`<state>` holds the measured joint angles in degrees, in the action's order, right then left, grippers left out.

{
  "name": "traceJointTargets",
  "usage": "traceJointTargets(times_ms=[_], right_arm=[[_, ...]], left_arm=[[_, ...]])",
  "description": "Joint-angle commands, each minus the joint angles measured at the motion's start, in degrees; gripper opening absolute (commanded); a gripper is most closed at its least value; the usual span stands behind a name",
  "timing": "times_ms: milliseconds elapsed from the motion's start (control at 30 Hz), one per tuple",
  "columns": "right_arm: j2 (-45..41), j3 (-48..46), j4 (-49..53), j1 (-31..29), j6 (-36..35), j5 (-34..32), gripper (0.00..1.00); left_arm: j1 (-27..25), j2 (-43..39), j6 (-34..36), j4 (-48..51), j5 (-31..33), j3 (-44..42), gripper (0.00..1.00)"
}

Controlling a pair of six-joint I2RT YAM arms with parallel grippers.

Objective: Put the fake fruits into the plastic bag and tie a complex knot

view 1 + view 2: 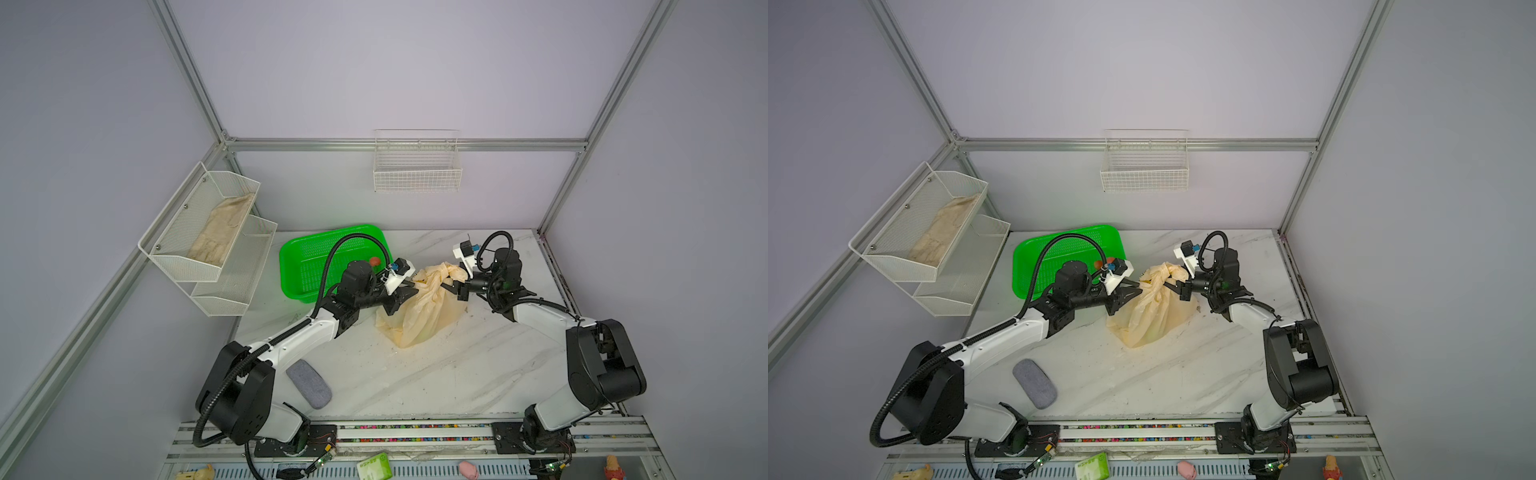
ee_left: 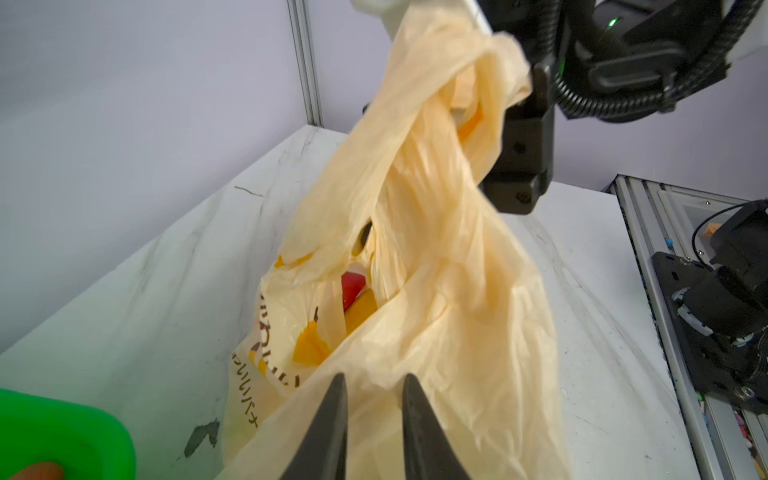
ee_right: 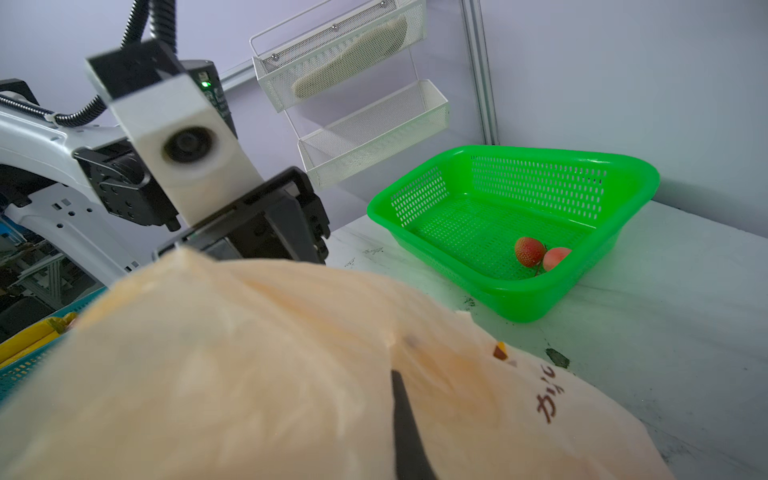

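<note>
Plastic bag (image 2: 457, 311) holds fake fruits (image 2: 353, 286); green basket (image 3: 623, 166) holds two red fruits (image 3: 529, 250).

A white tabletop (image 1: 436, 374) with faint grey marble veining fills the floor of a walled booth, and three things lie on it. A bright green basket (image 1: 307, 266) of perforated plastic sits in the back left corner, close to the rear wall. Just to its right, near the middle, the base of a pale orange-cream plastic bag (image 1: 419, 316) rests on the surface. A flat, oval grey pad (image 1: 308, 383) lies near the front left edge, well apart from both.
</note>
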<state>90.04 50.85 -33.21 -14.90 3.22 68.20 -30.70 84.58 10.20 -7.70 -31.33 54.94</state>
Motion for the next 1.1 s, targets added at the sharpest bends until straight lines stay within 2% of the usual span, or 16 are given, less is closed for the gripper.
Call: traceJointTargets(times_ms=[0,133,267,533,900,1067], right_arm=[[-2.2,0.3,-3.4,-0.3,1.5,0.8,0.0],[-2.3,-0.9,-8.8,-0.8,5.6,0.5,0.0],[-2.3,-2.5,-14.5,-0.8,9.8,-0.1,0.0],[-0.8,-4.1,-27.0,-1.4,18.9,-1.5,0.0],[2.1,-3.1,-27.9,-3.6,19.5,-2.1,0.0],[2.9,-3.1,-24.9,-3.6,16.0,-0.8,0.0]], left_arm=[[0.1,1.1,3.2,1.0,-1.7,7.8,0.23],[-0.1,4.0,0.7,-2.5,-5.6,8.0,0.22],[-1.0,6.9,-6.1,-10.5,-8.7,7.6,0.22],[-4.0,9.8,-13.1,-22.1,-6.6,4.4,0.23],[-4.1,12.2,-16.3,-28.3,-2.9,2.8,0.24],[-3.8,10.0,-12.9,-27.6,-1.3,-0.6,0.31]])
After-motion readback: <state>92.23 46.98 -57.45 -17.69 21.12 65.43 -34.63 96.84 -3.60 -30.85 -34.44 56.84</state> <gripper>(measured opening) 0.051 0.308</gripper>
